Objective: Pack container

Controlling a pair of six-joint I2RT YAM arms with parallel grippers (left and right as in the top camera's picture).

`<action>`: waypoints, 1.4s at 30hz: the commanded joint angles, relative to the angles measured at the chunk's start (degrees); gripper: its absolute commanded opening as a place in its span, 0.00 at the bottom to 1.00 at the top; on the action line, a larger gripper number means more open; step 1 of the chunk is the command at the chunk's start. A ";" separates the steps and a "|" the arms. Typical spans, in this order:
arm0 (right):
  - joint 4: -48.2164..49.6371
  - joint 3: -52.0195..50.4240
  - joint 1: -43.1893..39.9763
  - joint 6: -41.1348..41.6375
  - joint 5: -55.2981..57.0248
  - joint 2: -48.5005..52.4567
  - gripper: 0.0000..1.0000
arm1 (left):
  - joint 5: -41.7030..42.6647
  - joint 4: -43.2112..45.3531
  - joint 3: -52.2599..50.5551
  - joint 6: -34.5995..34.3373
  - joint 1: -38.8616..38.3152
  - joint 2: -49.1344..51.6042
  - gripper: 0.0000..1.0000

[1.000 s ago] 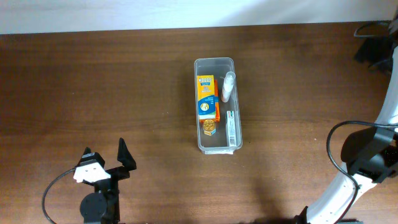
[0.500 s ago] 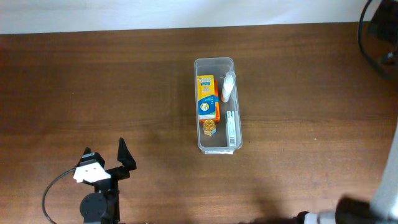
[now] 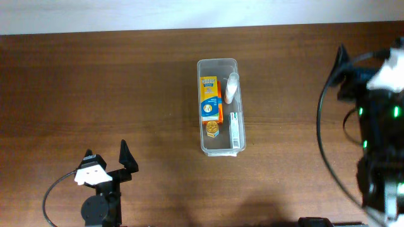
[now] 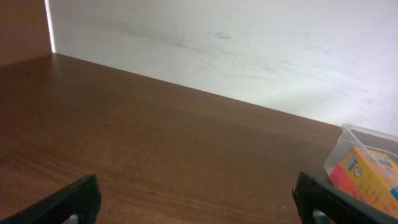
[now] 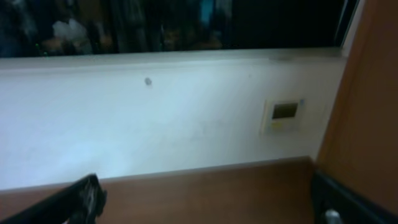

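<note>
The container, a long clear plastic bin, stands at the table's middle. It holds a yellow-orange box, a white tube, a small orange box and a narrow white pack. My left gripper is open and empty at the front left, well apart from the bin. The left wrist view shows the left gripper's jaws spread wide, with the container's corner and the box at the far right. My right gripper is open and empty, facing the wall. The right arm is raised at the right.
The table's back edge meets a white wall. In the right wrist view a small control panel sits on the wall above the table edge. Cables hang off the right arm.
The right arm swung from the right edge up into view, now raised at the right side. The left arm and the container's contents have not moved.
</note>
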 commanded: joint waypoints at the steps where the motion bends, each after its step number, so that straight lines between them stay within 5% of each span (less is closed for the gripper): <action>1: 6.12 -10.97 1.38 -0.37 -1.29 -9.11 0.99 | 0.79 -0.02 -0.37 -0.50 0.09 -0.44 0.99; 20: 37.73 -59.47 1.66 -1.42 -9.25 -47.43 0.98 | 0.79 -0.02 -0.37 -0.50 0.09 -0.44 0.99; 42: 36.63 -70.25 1.64 -1.25 -11.37 -52.63 0.98 | 0.76 -0.02 -0.37 -0.52 0.09 -0.44 1.00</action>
